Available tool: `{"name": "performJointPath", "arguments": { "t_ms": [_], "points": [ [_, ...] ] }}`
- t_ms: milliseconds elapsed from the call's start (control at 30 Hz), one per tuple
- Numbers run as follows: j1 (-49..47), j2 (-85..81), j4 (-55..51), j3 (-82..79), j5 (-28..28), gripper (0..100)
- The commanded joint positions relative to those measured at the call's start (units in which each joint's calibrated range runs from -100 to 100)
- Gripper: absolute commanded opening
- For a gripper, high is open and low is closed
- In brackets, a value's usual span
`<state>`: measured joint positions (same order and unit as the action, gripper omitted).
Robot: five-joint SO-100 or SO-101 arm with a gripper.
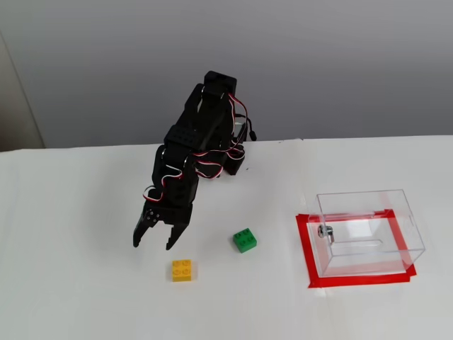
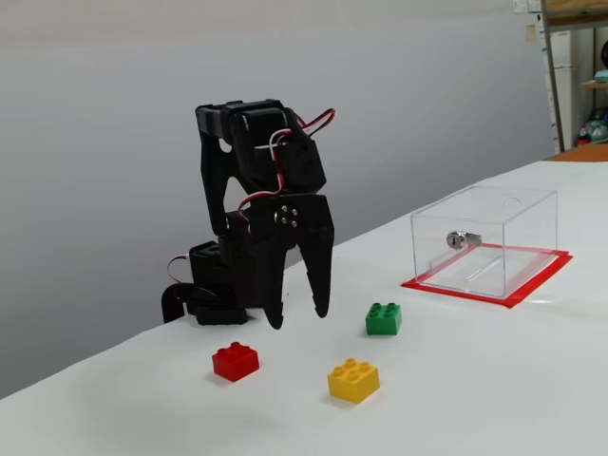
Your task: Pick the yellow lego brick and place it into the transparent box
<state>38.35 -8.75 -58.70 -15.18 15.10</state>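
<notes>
The yellow lego brick lies on the white table, also seen in the other fixed view. My black gripper points down with its jaws open and empty, hovering above the table a little left of and behind the brick; it also shows in the other fixed view. The transparent box stands at the right on a red tape frame, empty, with a small metal fitting on its side; it also shows in the other fixed view.
A green brick lies between the yellow brick and the box. A red brick lies by the arm's base side, hidden in the first fixed view. A red tape frame outlines the box.
</notes>
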Motion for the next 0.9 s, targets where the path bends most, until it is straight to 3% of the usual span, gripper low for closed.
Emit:
{"name": "performJointPath", "arguments": {
  "t_ms": [0, 367, 700, 867],
  "points": [
    [-0.9, 1.8, 0.6, 4.2, 2.6, 26],
    [-10.0, 6.2, 4.0, 4.4, 4.2, 26],
    [-9.3, 5.1, 2.9, -2.8, 2.8, 26],
    [-8.8, 5.1, 2.9, -3.0, 2.8, 37]
  ]
}}
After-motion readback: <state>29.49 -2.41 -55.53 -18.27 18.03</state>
